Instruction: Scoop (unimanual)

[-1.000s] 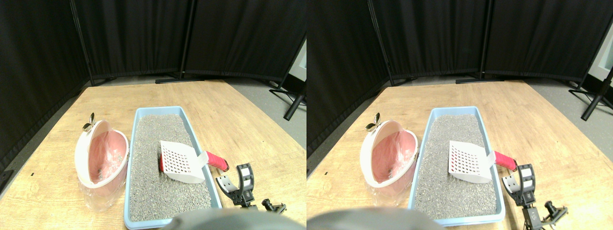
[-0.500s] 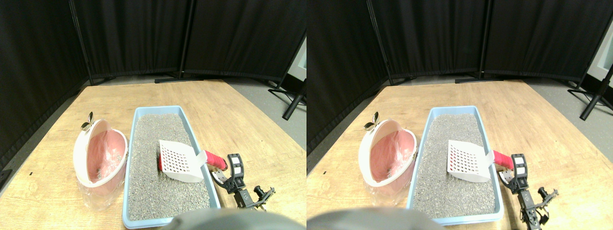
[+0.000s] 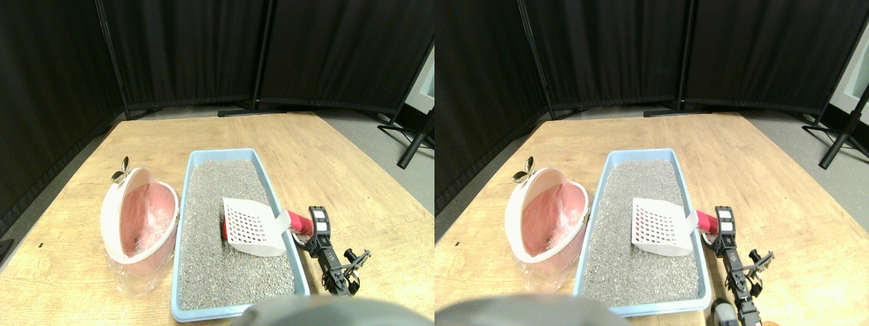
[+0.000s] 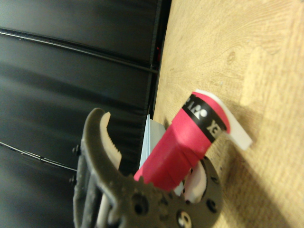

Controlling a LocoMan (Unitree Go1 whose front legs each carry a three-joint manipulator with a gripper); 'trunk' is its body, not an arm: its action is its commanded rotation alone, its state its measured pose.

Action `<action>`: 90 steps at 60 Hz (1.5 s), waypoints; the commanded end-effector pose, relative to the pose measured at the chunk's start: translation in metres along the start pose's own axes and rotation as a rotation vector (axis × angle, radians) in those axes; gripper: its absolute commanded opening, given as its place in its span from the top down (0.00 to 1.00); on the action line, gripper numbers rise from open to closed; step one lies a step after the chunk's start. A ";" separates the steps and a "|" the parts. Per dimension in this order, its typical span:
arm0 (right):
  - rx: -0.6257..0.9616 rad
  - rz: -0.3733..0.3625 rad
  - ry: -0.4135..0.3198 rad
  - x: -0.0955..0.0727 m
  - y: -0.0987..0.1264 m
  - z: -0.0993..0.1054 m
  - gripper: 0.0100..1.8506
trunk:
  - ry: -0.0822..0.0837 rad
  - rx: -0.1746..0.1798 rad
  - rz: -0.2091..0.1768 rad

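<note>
A white slotted scoop [image 3: 252, 227] lies on the grey litter in the light-blue litter box [image 3: 224, 152]. Its red wrapped handle [image 3: 297, 221] sticks out over the box's right rim. A small red piece [image 3: 223, 232] shows at the scoop's left edge. My right gripper [image 3: 317, 227] stands edge-on at the handle's end, just outside the box. In the wrist view the red handle [image 4: 183, 142] runs between the two spread jaws of the gripper [image 4: 152, 147], which is open around it. A white tab [image 4: 237, 135] ends the handle.
A pink-lined white bin [image 3: 139, 221] leans on its side against the box's left wall, with a clear bag under it. The wooden platform [image 3: 326, 163] extends to the right and far side. Black curtains and stand legs [image 3: 407, 146] lie beyond.
My right gripper has moved left and forward from beside the box to the handle's end, and has turned edge-on. The scoop has stayed put; the camera shifted slightly.
</note>
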 end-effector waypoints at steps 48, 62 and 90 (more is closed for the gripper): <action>0.033 -0.023 0.091 0.023 0.006 -0.001 0.55 | 0.030 -0.041 0.026; 0.054 -0.012 0.073 0.026 0.005 -0.007 0.58 | 0.029 -0.044 0.030; 0.040 0.097 -0.007 0.028 0.000 0.001 0.98 | 0.031 -0.042 0.027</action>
